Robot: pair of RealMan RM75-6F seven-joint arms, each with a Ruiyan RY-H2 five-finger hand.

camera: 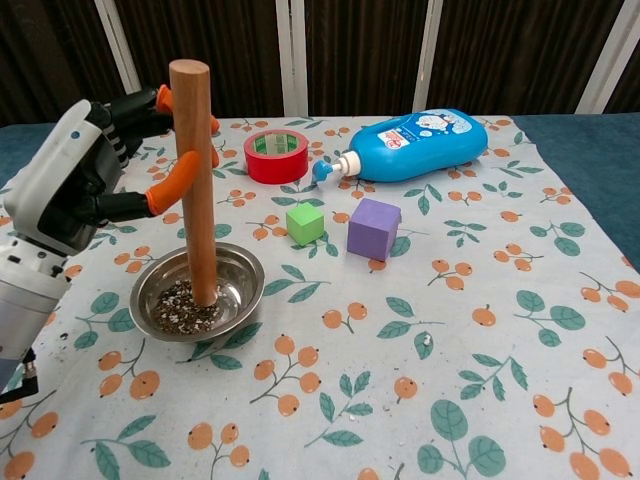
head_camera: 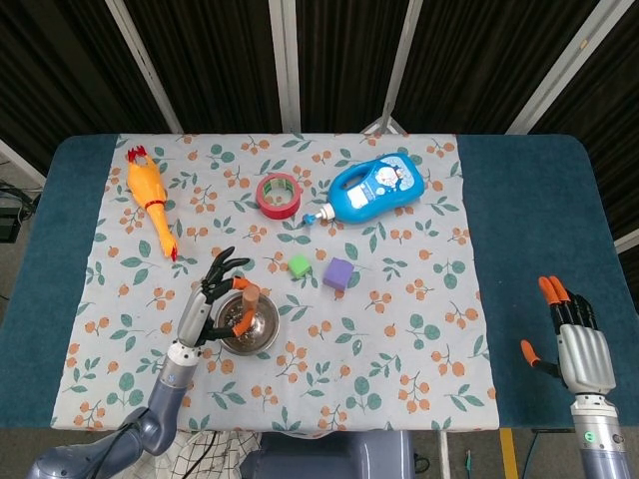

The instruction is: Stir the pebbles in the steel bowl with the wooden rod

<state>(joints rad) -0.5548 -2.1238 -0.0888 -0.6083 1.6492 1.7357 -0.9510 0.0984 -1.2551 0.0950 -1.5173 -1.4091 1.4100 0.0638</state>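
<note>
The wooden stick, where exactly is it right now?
The wooden rod stands nearly upright in the steel bowl at the table's front left, held by the left hand, its lower end among the pebbles.
</note>
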